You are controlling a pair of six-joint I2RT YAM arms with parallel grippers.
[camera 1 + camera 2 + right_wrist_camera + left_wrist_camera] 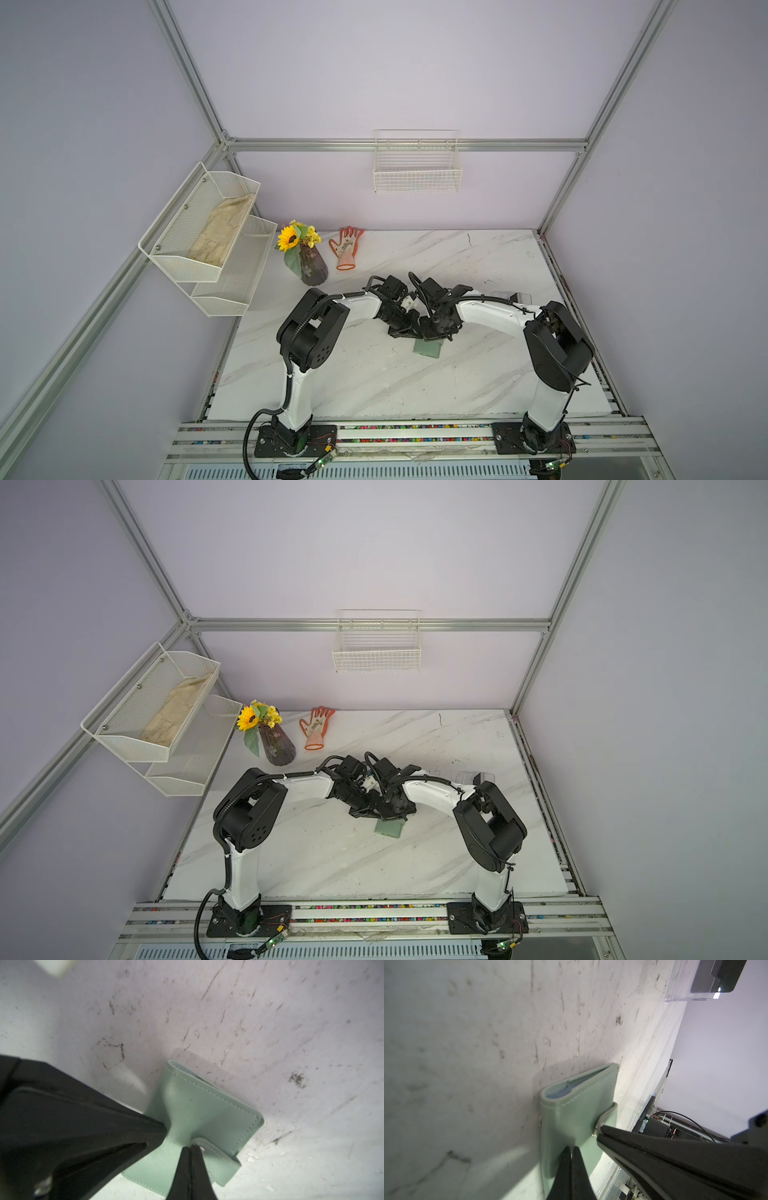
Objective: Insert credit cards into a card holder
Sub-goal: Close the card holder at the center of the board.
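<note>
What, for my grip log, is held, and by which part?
The right gripper seems to pinch the wallet by its tab; the left gripper only presses its cover.

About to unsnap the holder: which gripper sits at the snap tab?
The right gripper: its shut tips meet the snap tab. The left gripper is shut too, but sits over the plain cover of the card holder.

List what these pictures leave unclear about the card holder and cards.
Card holder: both top views, mostly under left claw and right claw.
Its inside: holder closed; wrist views show only a bluish edge.
Clear box: cut by the left wrist view's edge; dark cards uncountable.
Right claw: tips hide whether it pinches the strap.
</note>
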